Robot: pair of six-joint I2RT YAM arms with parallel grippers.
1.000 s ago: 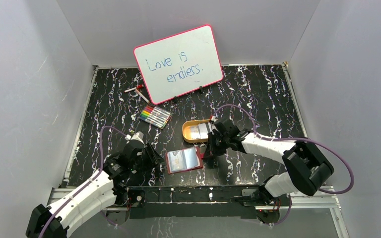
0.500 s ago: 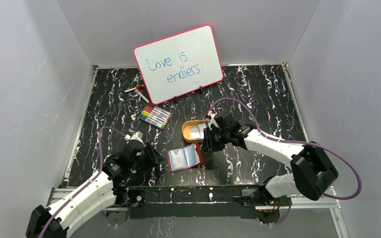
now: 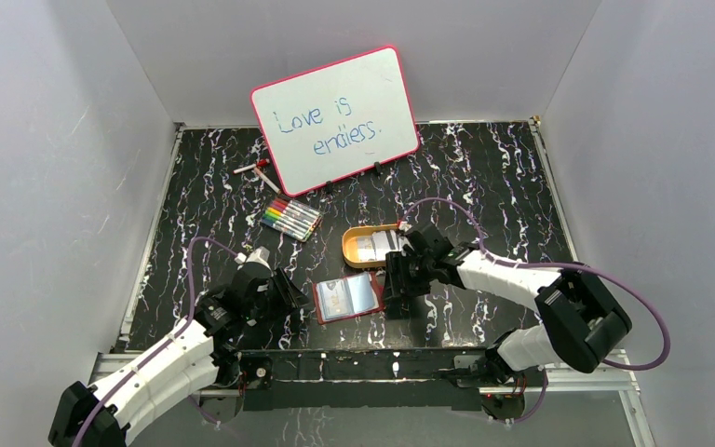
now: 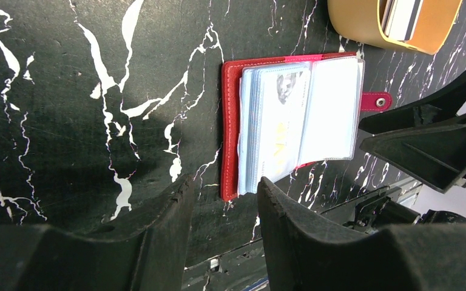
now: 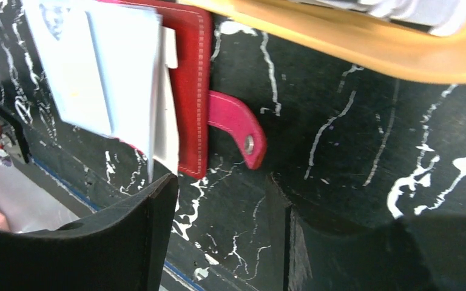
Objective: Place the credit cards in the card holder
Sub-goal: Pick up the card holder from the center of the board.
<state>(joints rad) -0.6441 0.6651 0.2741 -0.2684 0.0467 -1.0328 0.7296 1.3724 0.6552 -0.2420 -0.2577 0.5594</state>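
Note:
The card holder (image 3: 346, 297) lies open on the black marbled table, red cover (image 4: 230, 121) down, clear sleeves (image 4: 297, 115) fanned upward, snap tab (image 5: 236, 130) pointing right. A white card (image 5: 168, 133) sticks out along the sleeves' edge. More credit cards (image 3: 370, 246) rest in the orange tray (image 3: 349, 247) just behind it. My left gripper (image 3: 289, 290) sits at the holder's left edge, open with nothing between its fingers (image 4: 223, 182). At the holder's right edge, by the tab, my right gripper (image 3: 396, 284) stands open and empty (image 5: 221, 182).
A pink-framed whiteboard (image 3: 335, 118) leans at the back. A set of colour markers (image 3: 290, 219) and a loose red-and-white marker (image 3: 256, 169) lie in front of it. Grey walls close three sides; a metal rail (image 3: 363, 363) runs along the front.
My right gripper has gone from shut to open beside the card holder's right edge and shifted slightly. The raised sleeve has settled flatter. The left arm has not moved.

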